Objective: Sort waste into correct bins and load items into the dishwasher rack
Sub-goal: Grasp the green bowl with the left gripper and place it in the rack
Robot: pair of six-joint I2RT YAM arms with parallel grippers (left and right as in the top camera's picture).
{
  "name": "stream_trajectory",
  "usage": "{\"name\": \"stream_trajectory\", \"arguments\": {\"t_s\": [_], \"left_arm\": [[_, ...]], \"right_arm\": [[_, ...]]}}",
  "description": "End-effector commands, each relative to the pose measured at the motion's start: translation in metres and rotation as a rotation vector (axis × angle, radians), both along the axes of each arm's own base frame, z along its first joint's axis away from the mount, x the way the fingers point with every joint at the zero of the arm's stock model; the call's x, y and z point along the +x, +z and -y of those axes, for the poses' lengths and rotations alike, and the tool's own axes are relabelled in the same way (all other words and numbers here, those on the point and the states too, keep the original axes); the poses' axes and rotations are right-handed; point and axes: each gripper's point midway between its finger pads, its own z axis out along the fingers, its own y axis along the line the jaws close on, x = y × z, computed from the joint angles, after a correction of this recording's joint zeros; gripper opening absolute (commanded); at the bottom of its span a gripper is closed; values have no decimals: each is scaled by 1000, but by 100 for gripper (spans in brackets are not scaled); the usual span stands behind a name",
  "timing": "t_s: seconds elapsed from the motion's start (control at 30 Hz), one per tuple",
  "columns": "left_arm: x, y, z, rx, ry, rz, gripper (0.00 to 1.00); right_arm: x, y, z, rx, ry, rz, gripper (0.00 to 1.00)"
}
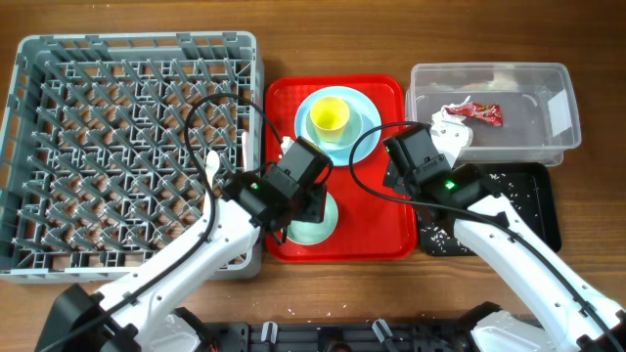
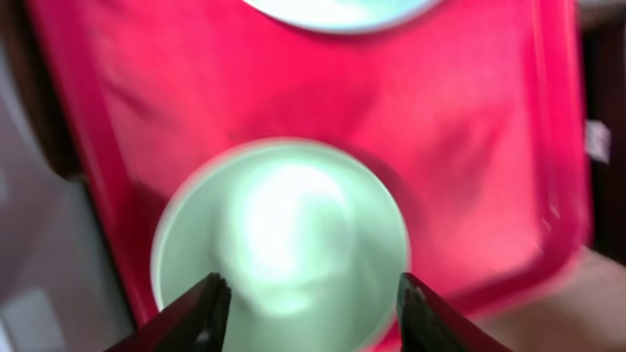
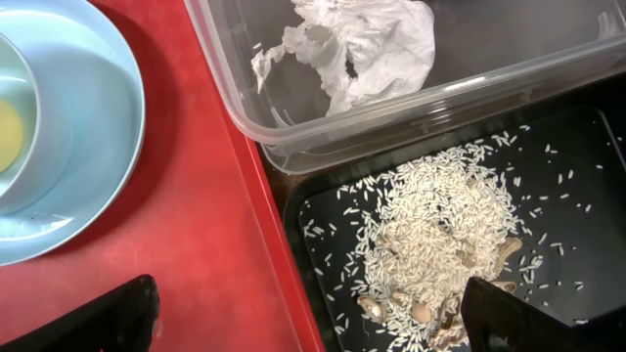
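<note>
Left tool (image 2: pixel 308 308) spread over pale green bowl (image 2: pixel 284 225), half-hidden overhead.

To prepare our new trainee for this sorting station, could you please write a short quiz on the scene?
1. True or false: the paper wad lies in the clear tub.
2. Where is the rice? A) black tray B) red tray C) grey rack
3. Fill in: the open left end effector hovers over the pale ____ bowl.
Key: 1 true; 2 A; 3 green.
</note>
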Motion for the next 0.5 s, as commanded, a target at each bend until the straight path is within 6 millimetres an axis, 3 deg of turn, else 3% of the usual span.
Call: {"name": "stream_trajectory", "arguments": {"t_s": [0.0, 0.17, 0.3, 0.47], "left_arm": [[-25, -10, 16, -35, -98, -88, 47], [-43, -42, 33, 14, -179, -99, 43], [-35, -58, 30, 125, -155, -19, 43], [-35, -71, 31, 164, -161, -24, 35]], "right_arm": [[4, 3, 2, -2, -24, 15, 100], [4, 3, 2, -2, -24, 16, 100], [4, 3, 2, -2, -23, 15, 100], [4, 3, 2, -2, -24, 16, 100]]}}
